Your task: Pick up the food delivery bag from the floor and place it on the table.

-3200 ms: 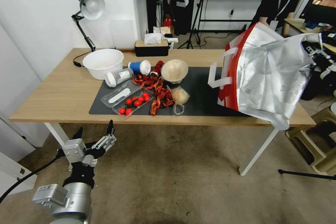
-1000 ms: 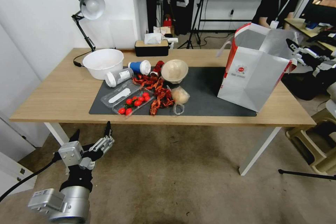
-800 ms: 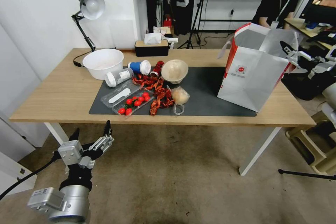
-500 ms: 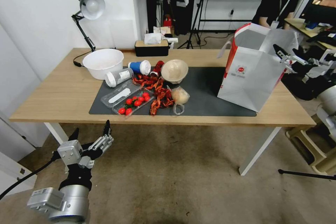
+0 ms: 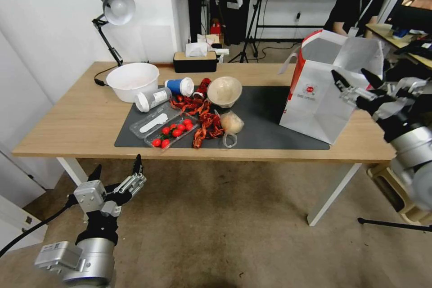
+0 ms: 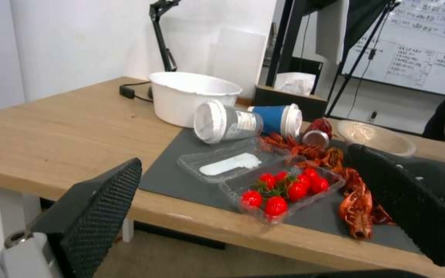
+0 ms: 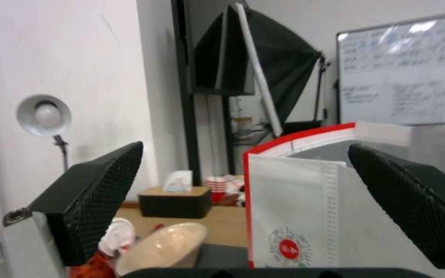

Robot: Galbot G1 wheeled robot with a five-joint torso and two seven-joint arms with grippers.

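**Bag standing on table, right claw clear of it**

Head view: food delivery bag [image 5: 325,94] stands upright on the table [image 5: 67,121], at its right end, partly on the dark mat [image 5: 265,117], mouth open, red side toward the clutter. Right gripper [image 5: 355,84] hovers just in front of the bag's near right corner, fingers spread, nothing in them. Left gripper [image 5: 118,175] hangs low over the floor [image 5: 234,234], below the table's front edge, fingers apart, empty, idle. Judgement: placement looks done; the step in hand is clearing away. Do it well by pulling straight away from the bag, fingers kept wide, so no tip snags the white handle or paper wall and tips the bag off the near edge.

Left wrist view: left gripper's two black pads [image 6: 99,208] spread wide, nothing between. Count here: one white bowl [image 6: 191,96], two cups lying on their sides [image 6: 228,122], one clear tray of cherry tomatoes [image 6: 284,189], one clear lid beside it, one beige bowl [image 6: 382,137], a loose heap of red crayfish [image 6: 356,204], too tangled to count.

Right wrist view: right gripper's pads [image 7: 99,197] wide apart, bag [image 7: 305,216] between and beyond them, not touched. One bag, one round red logo [image 7: 289,247], one desk lamp [image 7: 45,116], one tissue box [image 7: 176,200].
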